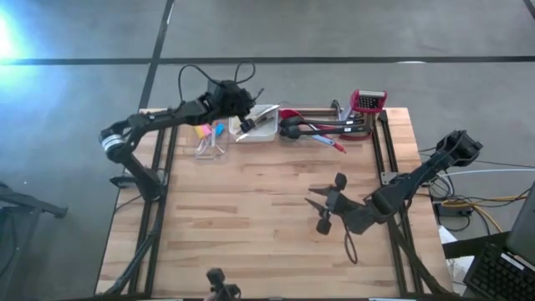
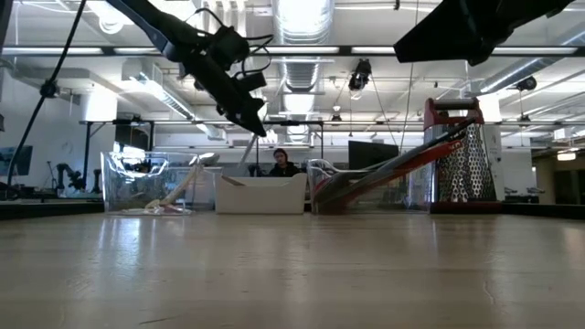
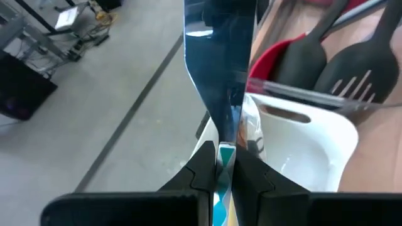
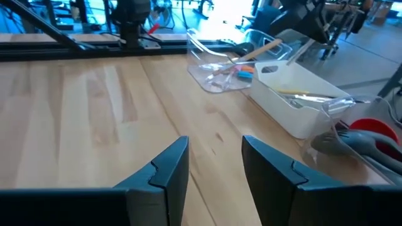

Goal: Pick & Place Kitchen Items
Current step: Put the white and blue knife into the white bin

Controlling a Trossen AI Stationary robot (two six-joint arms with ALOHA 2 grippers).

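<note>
The left end effector (image 3: 225,171) is clenched on a flat, shiny metal utensil with a teal-marked handle (image 3: 217,81), held above the white rectangular tray (image 3: 314,147) at the wooden bench's (image 1: 251,217) far edge. The right end effector (image 4: 215,164) hovers released, empty, over bare bench.

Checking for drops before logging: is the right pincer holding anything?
No: in its wrist view the right pincer stands open, with only bare wooden table showing between its fingers.
</note>
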